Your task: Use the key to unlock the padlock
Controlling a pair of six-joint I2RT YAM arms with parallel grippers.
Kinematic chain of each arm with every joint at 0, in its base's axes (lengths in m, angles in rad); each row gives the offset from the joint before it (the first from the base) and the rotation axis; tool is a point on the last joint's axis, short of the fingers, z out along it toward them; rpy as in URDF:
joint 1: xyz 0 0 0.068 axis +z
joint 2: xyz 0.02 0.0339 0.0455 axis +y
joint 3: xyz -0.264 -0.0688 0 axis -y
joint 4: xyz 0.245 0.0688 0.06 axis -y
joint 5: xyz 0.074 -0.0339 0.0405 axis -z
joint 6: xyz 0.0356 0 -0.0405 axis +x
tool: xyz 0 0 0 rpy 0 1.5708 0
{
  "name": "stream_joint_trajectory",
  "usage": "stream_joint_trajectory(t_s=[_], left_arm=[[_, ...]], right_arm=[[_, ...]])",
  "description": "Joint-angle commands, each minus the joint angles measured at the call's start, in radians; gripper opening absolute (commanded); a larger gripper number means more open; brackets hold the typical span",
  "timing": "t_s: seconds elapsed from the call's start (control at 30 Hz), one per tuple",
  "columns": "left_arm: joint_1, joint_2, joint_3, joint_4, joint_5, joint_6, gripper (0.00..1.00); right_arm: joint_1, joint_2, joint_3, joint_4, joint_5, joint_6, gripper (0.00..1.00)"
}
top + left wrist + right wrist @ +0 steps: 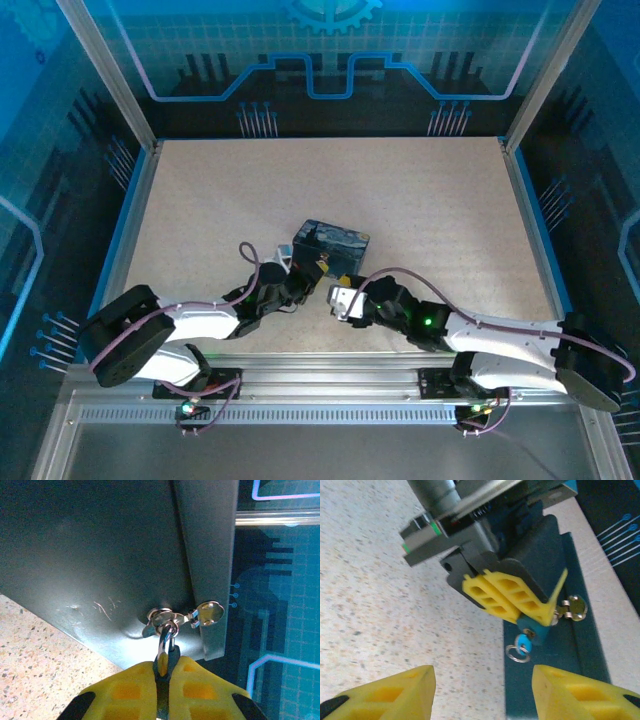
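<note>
The small padlock (534, 627) has a teal body and hangs by its silvery shackle (167, 635) from the hasp (161, 616) of the dark tin box (332, 244). My left gripper (167, 663) is shut on the padlock body, its yellow fingers (506, 596) pinching it from both sides. The key (522, 642), with a light-blue head and a wire ring (517, 654), sticks out of the padlock's underside. Just below the key, my right gripper (482, 676) stands open with nothing between its fingers. From above, both grippers meet at the tin's near side, with the right gripper (340, 298) close to the left gripper (317, 269).
A second metal latch tab (573, 608) sits on the tin's edge beside the padlock. The tin rests on a speckled beige table (420, 200) enclosed by metal-framed blue-and-black patterned walls (130, 190).
</note>
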Motion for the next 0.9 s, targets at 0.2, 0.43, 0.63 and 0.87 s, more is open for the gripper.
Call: stream_joint_trajectory(t_s=[0.2,0.43,0.63,0.87], left_arm=[[-0.005,-0.014,0.022,0.026,-0.006,0.009,0.0],[-0.005,-0.01,0.021,0.031,-0.006,0.002,0.0],[-0.006,-0.006,0.019,0.039,-0.005,-0.006,0.0],[-0.006,0.003,0.015,0.051,-0.004,-0.012,0.0]], right_arm=[[0.007,0.065,0.004,0.119,0.089,-0.065,0.47],[-0.001,0.161,0.031,0.18,0.126,-0.055,0.39],[-0.016,0.194,0.042,0.217,0.127,-0.04,0.34],[-0.023,0.214,0.053,0.228,0.127,-0.032,0.31]])
